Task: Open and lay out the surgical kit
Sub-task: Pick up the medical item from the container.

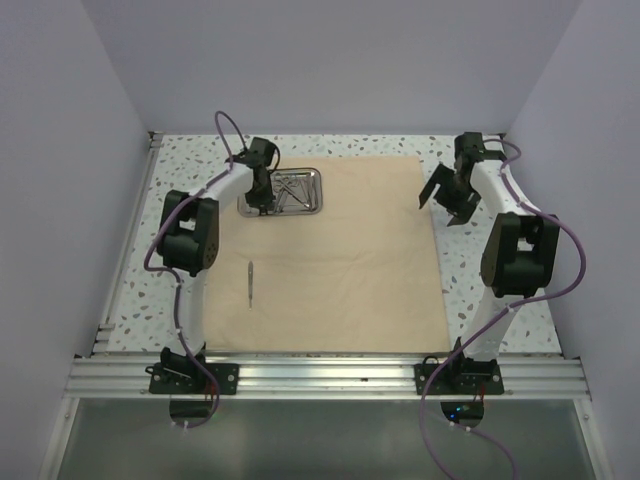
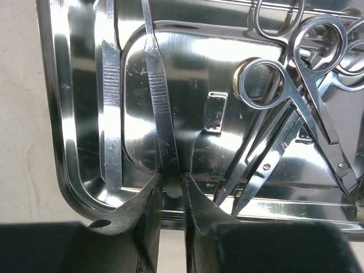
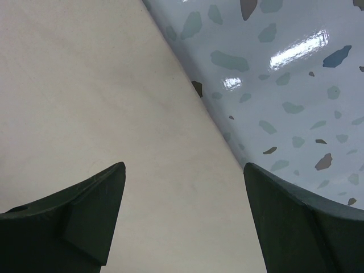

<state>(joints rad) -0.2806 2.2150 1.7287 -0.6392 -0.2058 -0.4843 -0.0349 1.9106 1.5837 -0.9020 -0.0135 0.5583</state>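
Observation:
The beige cloth point(image 1: 340, 270) lies spread flat on the table. The steel tray point(image 1: 318, 190) sits on its far left corner with several silver instruments in it. My left gripper point(image 1: 261, 205) reaches into the tray's near left end. In the left wrist view the gripper point(image 2: 170, 185) is shut on the rounded end of a scalpel handle, which still lies in the tray point(image 2: 62, 114). A second scalpel handle lies to the left, scissors and forceps point(image 2: 296, 114) to the right. One thin instrument point(image 1: 249, 282) lies on the cloth. My right gripper point(image 1: 442, 208) is open and empty above the cloth's right edge point(image 3: 85, 85).
The speckled tabletop point(image 3: 284, 85) shows to the right of the cloth and around it point(image 1: 480, 330). Pale walls close in the table on the left, back and right. A metal rail point(image 1: 320, 375) runs along the near edge by the arm bases.

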